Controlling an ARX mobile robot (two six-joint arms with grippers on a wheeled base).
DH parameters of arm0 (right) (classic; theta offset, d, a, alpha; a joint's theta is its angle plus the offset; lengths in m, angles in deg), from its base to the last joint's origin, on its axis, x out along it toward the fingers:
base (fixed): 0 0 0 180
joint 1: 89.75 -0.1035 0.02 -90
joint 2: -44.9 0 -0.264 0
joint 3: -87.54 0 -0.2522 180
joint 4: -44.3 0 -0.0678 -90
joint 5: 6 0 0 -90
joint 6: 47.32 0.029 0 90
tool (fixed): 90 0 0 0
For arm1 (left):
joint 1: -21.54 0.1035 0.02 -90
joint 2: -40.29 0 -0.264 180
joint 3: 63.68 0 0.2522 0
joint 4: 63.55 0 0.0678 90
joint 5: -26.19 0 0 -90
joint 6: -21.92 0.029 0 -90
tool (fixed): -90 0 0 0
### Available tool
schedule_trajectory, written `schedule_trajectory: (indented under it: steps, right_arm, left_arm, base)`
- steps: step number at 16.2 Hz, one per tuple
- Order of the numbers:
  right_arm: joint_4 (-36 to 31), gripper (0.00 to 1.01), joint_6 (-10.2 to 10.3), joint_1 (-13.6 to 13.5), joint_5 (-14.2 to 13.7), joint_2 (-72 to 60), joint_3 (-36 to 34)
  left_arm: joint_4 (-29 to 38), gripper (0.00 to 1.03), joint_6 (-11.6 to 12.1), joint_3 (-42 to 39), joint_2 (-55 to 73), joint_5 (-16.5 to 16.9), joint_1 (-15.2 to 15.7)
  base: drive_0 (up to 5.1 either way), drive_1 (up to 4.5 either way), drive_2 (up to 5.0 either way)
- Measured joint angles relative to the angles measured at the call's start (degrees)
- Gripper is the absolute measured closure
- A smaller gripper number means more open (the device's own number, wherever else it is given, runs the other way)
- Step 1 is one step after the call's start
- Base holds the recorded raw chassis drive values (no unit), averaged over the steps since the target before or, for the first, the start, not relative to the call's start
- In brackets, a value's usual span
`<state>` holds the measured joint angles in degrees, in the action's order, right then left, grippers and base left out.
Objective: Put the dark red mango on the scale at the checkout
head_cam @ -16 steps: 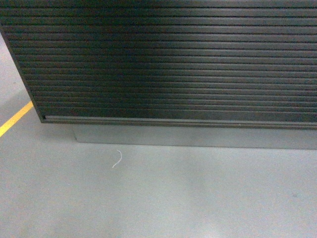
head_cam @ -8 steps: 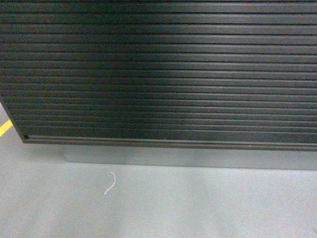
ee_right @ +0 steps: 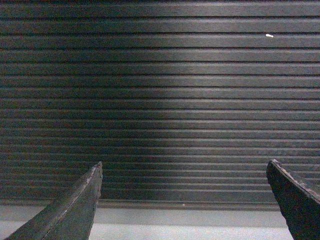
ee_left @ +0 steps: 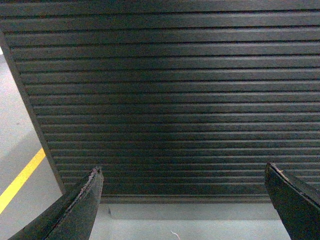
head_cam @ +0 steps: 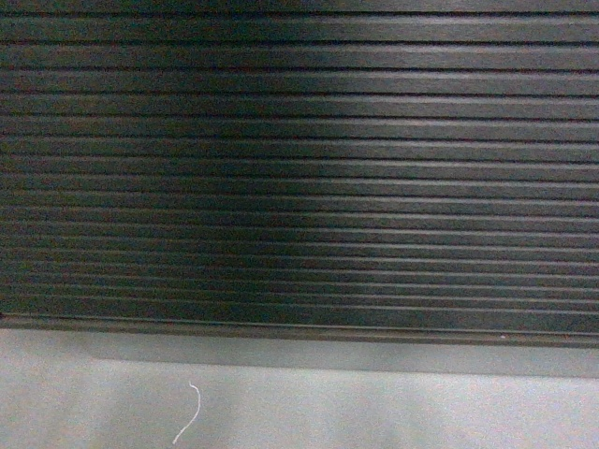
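Observation:
The checkout [head_cam: 299, 168] fills the head view with its dark, horizontally ribbed front panel; its top is out of view. The same ribbed panel of the checkout [ee_left: 165, 95] faces the left wrist camera, and the checkout [ee_right: 160, 100] also fills the right wrist view. My left gripper [ee_left: 182, 172] is open, with nothing between its dark fingers. My right gripper [ee_right: 184, 167] is open and empty too. Both hang in front of the panel, above the floor. The dark red mango and the scale are out of view.
Grey floor [head_cam: 374, 412] runs under the counter's recessed base. A thin white thread [head_cam: 190, 413] lies on the floor near the left. A yellow floor line [ee_left: 20, 181] runs past the counter's left corner [ee_left: 30, 110].
The counter's front has grown larger and slid down the head view; its left corner and the yellow line have left that view, and the white thread has moved toward the bottom edge.

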<state>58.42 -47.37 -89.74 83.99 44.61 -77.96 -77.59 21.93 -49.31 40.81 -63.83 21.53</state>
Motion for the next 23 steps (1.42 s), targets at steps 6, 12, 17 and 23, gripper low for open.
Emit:
schedule_trajectory:
  steps: [6,12,17,23]
  right_arm:
    - [0.00,0.03,0.00,0.00,0.00,0.00,0.00]
    - [-0.09,0.03,0.00,0.00,-0.02,0.00,0.00]
    - [-0.09,0.03,0.00,0.00,0.00,0.00,0.00]
    - [-0.09,0.03,0.00,0.00,0.00,0.00,0.00]
  left_arm:
    - [0.09,0.05,0.00,0.00,0.00,0.00,0.00]
    - [0.09,0.05,0.00,0.00,0.00,0.00,0.00]
    - [0.09,0.05,0.00,0.00,0.00,0.00,0.00]
    - [0.09,0.05,-0.02,0.00,0.00,0.00,0.00]
  base:
    - [0.0,4.01,-4.0]
    - [0.0,2.00,-2.0]
    - [0.0,0.00,0.0]
    - [0.0,0.00,0.0]
